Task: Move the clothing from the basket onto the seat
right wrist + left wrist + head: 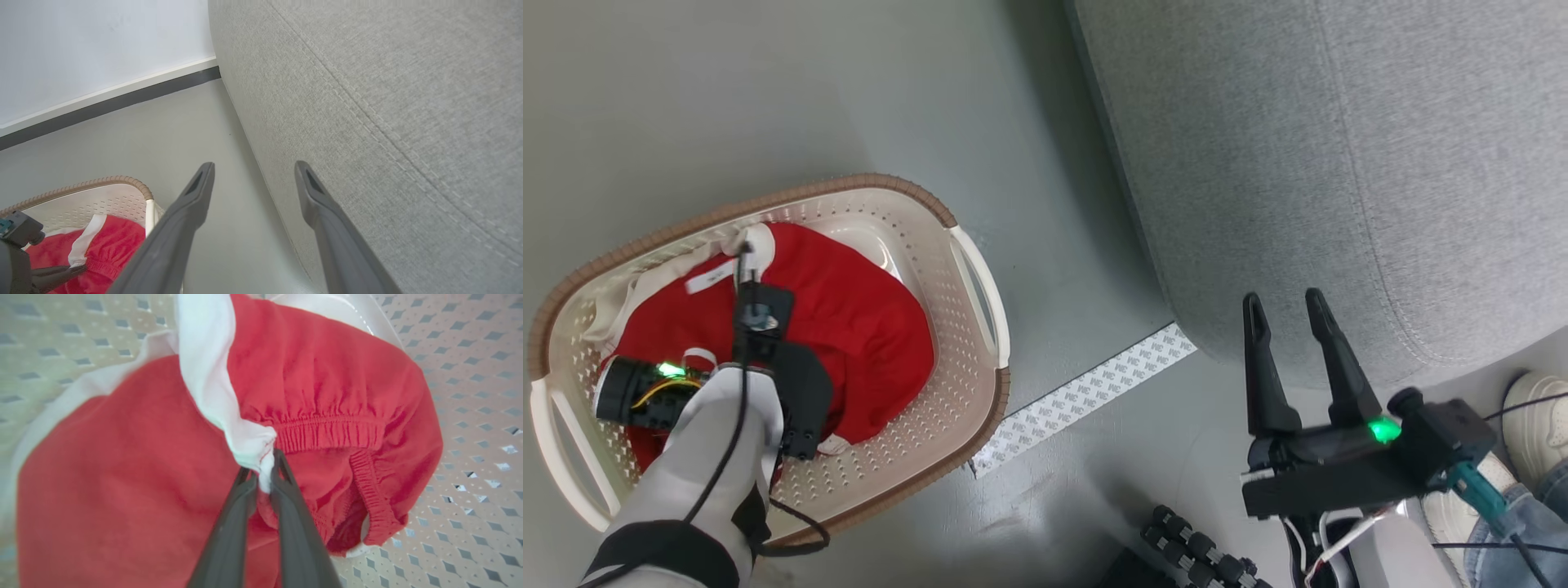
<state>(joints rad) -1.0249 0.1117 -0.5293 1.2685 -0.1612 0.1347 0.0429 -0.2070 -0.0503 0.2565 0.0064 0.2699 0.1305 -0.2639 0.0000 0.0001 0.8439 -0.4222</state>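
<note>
The clothing [858, 327], red fabric with white panels, is seen heaped inside the basket [968, 384]. The basket is set on the floor [768, 98] to the left of the seat [1339, 163], with a stretch of bare floor between them. The left gripper [263, 469] is lowered into the basket, and its fingers are closed narrowly on a gathered white-and-red edge of the clothing, just beside an elastic band. The right gripper [1282, 304] is held by the seat's rounded front edge, its two fingers spread wide apart. A strip of printed tape [1086, 396] is laid on the floor between basket and seat. A pale shoe [1531, 408] is visible at the right edge of the head view.
</note>
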